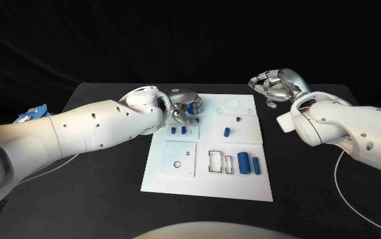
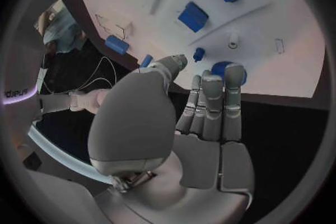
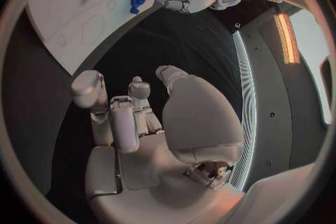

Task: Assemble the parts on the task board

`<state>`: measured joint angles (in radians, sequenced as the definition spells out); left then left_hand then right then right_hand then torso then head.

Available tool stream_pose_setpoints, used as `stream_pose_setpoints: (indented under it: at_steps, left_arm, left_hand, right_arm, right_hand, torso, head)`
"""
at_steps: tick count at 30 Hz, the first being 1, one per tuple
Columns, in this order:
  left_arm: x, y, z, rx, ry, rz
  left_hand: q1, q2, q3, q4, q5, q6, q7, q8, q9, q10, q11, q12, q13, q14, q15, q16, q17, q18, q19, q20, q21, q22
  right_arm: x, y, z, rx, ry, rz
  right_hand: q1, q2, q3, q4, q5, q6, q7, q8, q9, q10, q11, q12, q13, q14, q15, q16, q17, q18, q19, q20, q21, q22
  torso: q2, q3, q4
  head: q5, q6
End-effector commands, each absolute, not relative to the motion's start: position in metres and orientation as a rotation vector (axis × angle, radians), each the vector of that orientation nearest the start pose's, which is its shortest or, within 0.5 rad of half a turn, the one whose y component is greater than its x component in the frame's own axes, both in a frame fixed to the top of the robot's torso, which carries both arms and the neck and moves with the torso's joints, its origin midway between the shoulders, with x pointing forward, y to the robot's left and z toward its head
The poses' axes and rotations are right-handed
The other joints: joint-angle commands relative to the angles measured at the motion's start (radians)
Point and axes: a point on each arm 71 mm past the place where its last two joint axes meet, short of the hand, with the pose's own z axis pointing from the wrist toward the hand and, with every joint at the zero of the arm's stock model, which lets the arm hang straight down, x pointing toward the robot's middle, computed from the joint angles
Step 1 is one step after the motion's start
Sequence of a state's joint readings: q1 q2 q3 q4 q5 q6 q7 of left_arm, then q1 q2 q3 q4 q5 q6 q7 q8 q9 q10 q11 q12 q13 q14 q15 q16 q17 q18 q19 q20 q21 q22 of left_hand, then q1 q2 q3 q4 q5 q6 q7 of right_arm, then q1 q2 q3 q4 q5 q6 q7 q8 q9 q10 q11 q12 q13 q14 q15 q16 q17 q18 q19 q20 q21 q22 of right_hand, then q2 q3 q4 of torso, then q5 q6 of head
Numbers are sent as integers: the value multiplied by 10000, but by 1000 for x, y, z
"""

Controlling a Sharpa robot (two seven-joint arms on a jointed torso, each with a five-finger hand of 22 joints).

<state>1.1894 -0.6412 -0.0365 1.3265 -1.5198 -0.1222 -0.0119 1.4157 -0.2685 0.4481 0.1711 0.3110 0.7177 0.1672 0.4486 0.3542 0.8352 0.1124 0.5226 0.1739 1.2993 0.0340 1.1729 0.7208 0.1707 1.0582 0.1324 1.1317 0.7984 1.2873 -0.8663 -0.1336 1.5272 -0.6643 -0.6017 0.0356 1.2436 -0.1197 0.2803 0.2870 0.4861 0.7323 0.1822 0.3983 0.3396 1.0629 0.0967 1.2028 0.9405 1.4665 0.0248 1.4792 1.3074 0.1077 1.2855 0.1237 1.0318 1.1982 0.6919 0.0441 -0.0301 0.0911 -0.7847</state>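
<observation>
Reaching for round blue part (image 1: 193, 108), left hand (image 1: 184, 110); "sharpa" legible.

The head view is dim all round: a black backdrop and a black worktop (image 1: 95, 184) swallow the light, while the white task board (image 1: 208, 186) stands out brightly, evenly lit from above with only faint shadows. Small glints sit on the silver right hand (image 1: 276, 87). Both wrist views are fisheye circles in dark frames, straight board edges bending and the rims going soft. In the right wrist view a glowing orange light strip (image 3: 286, 31) shines near the rim.
</observation>
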Motion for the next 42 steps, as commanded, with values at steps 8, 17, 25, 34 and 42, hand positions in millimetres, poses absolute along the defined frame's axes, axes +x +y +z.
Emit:
stream_pose_setpoints:
  at_steps: [8, 17, 25, 34, 42]
  left_arm:
    - [512, 137, -216, 4335, 18325, -6106]
    - [513, 132, -219, 4491, 18440, -6128]
    - [513, 128, -222, 4554, 18550, -6124]
    - [513, 128, -226, 4541, 18670, -6076]
    - [513, 127, -229, 4553, 18798, -6036]
  left_hand:
    - [228, 254, 209, 6, 72, 585, -190, -50, -220, 404, -79, -49, -209, 352, -62, 521, 434, -246, 495, -61, 553, 681]
    - [266, 260, 411, -22, 54, 959, -234, -147, -396, 994, -222, -3, -316, 624, -177, 908, 884, -366, 908, -157, 1030, 1376]
    - [265, 260, 436, -34, 46, 1031, -223, -164, -425, 1075, -242, -2, -331, 691, -198, 994, 995, -403, 1032, -177, 1158, 1573]
    - [340, 317, 529, -104, 46, 1175, -212, -172, -459, 1191, -276, -9, -356, 765, -230, 1081, 1060, -435, 1145, -210, 1299, 1765]
    - [423, 384, 638, -195, 48, 1277, -214, -189, -487, 1305, -307, -9, -372, 805, -256, 1133, 1096, -455, 1210, -235, 1398, 1896]
  right_arm:
    - [495, -229, -170, 6034, 15302, 9235]
    - [495, -228, -170, 6028, 15306, 9244]
    - [495, -228, -170, 6015, 15300, 9262]
    - [495, -228, -170, 6008, 15303, 9270]
    - [495, -227, -170, 6004, 15306, 9274]
  right_hand:
    - [11, 54, 47, -21, 33, -68, -4, 46, -11, -47, 2, -41, -6, 419, -42, -32, 320, 120, -90, 1, -53, -15]
    - [11, 54, 47, -21, 33, -68, -4, 46, -11, -47, 2, -41, -6, 419, -42, -32, 320, 120, -90, 1, -53, -15]
    - [11, 54, 47, -21, 33, -68, -4, 46, -11, -47, 2, -41, -6, 419, -42, -32, 320, 120, -90, 1, -53, -15]
    - [14, 57, 53, -16, 76, -68, -2, 53, -16, -38, 3, -36, 0, 425, -41, -24, 342, 119, -86, 1, -54, -11]
    - [14, 57, 53, -16, 76, -68, -2, 53, -16, -38, 3, -36, 0, 425, -41, -24, 342, 119, -86, 1, -54, -11]
  torso:
    - [-10, 3, 6]
    - [-20, -5, 25]
    - [-14, -2, 16]
    - [-6, 3, 23]
    - [-12, 0, 18]
  head:
    - [-32, -66]
    - [-53, -94]
    - [-45, -116]
    - [-75, -141]
    - [-80, -169]
